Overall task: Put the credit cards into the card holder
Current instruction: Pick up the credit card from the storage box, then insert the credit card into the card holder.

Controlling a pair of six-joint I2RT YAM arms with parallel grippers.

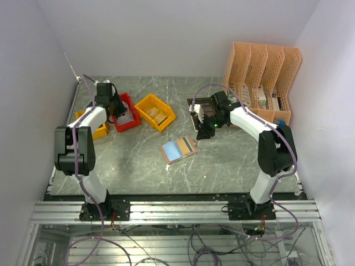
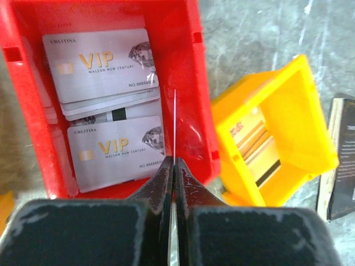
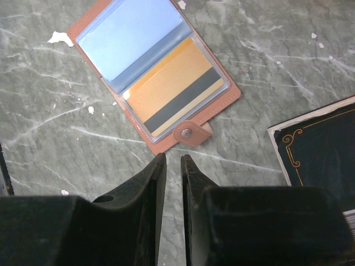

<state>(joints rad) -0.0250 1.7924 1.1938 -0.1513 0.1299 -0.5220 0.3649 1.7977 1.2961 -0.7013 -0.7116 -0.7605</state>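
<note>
One credit card is sleeved in the open card holder (image 1: 194, 146), frame centre. A silver card (image 2: 175, 124) is pinched by the left gripper (image 2: 175, 166) over the red bin (image 2: 191, 66), upper left. The right gripper (image 3: 173, 160) is held narrowly parted, empty.

The green-grey marbled table (image 1: 233, 160) is carrying everything here. Near its middle the tan-pink card holder (image 1: 178, 149) is lying open and flat, turned at a slant, with small white flecks (image 3: 57, 37) showing on the stone just beside it. Toward the far left a red bin (image 1: 126, 113) is sitting between a yellow bin (image 1: 155, 112) and a second yellow bin (image 1: 100, 132). A black book (image 3: 321, 160) is lying flat beyond the holder, and a peach slotted file rack (image 1: 260, 72) is standing upright at the far right corner.
</note>
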